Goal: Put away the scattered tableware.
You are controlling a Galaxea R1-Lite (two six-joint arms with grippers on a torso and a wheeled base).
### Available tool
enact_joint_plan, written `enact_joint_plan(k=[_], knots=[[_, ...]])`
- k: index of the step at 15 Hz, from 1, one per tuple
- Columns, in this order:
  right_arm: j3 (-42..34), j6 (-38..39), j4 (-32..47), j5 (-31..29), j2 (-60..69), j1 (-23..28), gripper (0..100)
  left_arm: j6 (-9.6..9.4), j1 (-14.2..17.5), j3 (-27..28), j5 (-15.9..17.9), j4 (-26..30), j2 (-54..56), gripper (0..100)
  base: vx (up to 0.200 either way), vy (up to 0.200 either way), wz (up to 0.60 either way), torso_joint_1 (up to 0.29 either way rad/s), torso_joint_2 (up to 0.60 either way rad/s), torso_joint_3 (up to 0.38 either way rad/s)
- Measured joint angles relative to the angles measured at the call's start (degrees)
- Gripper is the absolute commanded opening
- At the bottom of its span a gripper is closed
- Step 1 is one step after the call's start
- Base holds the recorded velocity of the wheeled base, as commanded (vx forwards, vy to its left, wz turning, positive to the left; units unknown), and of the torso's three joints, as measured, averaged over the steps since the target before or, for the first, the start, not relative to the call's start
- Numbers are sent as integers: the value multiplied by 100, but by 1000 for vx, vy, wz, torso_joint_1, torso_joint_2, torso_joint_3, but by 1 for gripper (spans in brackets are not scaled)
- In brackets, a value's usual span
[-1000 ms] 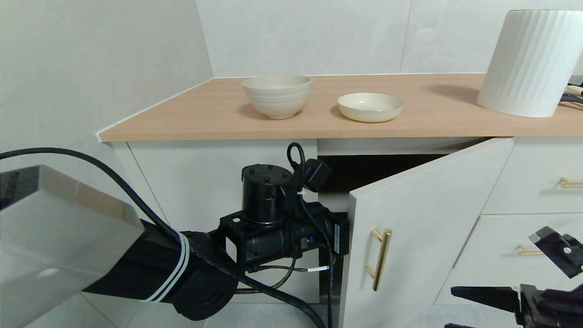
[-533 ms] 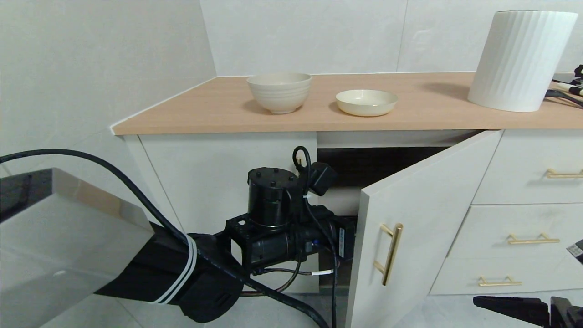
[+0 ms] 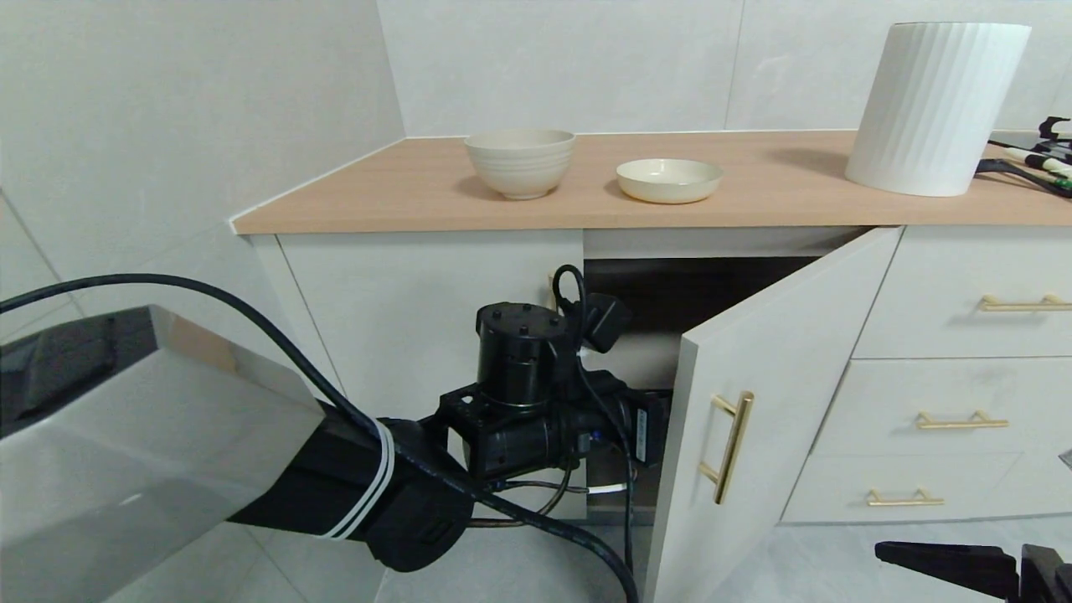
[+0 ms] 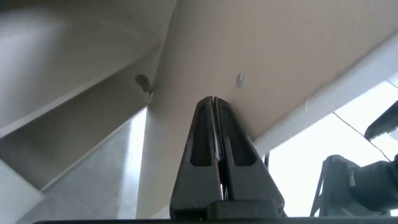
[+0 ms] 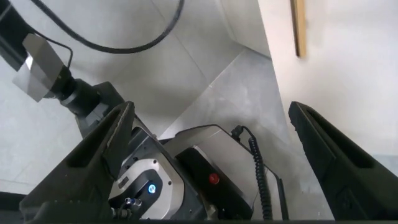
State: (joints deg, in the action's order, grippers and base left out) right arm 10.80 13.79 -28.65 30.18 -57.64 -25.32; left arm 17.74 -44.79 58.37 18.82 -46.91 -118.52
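Above the open cabinet door (image 3: pixel 779 360), a wooden worktop (image 3: pixel 402 197) in the tiled corner carries bowl (image 3: pixel 519 162) and dish (image 3: pixel 668 180); my left tool (image 4: pixel 212 102) is clenched, my right tool (image 5: pixel 211 111) released.

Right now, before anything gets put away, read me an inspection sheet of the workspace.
Surface: light wooden countertop above white cabinets.
Job's things: cream ribbed ceramic bowl and cream shallow dish, side by side on the countertop, apart.
Clutter: tall white ribbed cylinder at the right; dark utensils beyond it, too small to identify.
Grippers: left gripper shut, holding nothing; right gripper open, holding nothing, low over the floor.
Cables: thick black cable sweeping down before the cabinet.
Surroundings: white cabinet door ajar, gold bar handle; drawers beside it; tiled wall.
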Motion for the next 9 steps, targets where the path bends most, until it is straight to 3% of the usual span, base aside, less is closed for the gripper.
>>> enact_joint_plan(k=[5, 9], knots=[[206, 15, 22, 6, 343, 5, 100, 0, -369, 384, -16, 416, -80, 0, 0, 0, 0, 0, 0, 0], [656, 332, 137, -5, 1045, 10, 100, 0, -995, 664, -115, 608, -83, 0, 0, 0, 0, 0, 0, 0]])
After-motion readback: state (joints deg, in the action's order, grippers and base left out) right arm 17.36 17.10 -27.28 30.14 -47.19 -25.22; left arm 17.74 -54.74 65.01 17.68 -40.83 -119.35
